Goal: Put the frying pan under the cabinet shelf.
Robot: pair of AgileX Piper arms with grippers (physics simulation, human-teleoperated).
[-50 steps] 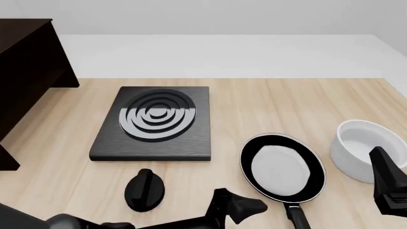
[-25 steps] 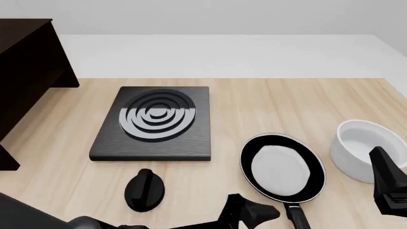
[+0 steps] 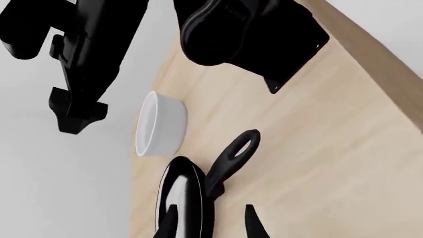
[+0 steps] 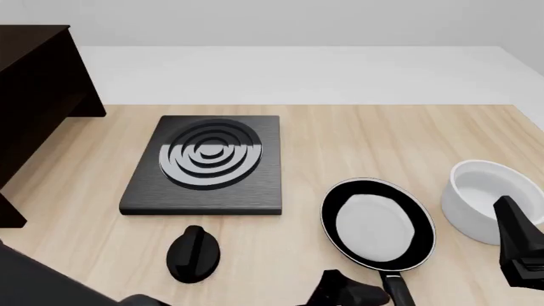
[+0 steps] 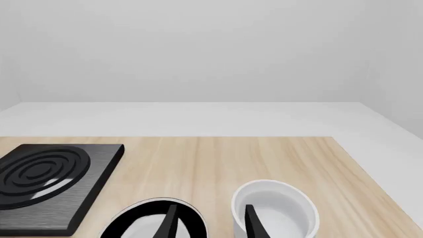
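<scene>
Left gripper (image 4: 344, 294) open — just beside frying pan (image 4: 378, 225) handle, not touching.

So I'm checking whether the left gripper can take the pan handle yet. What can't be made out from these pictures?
- Frying pan handle: cut off by the front view's bottom edge.
- Left gripper: mostly below that same edge in the front view; its contact with the handle is unclear.
- Cabinet shelf: cut off at the front view's left edge, so the space under it is unseen.
- Right gripper: cut off at the front view's right edge.
</scene>
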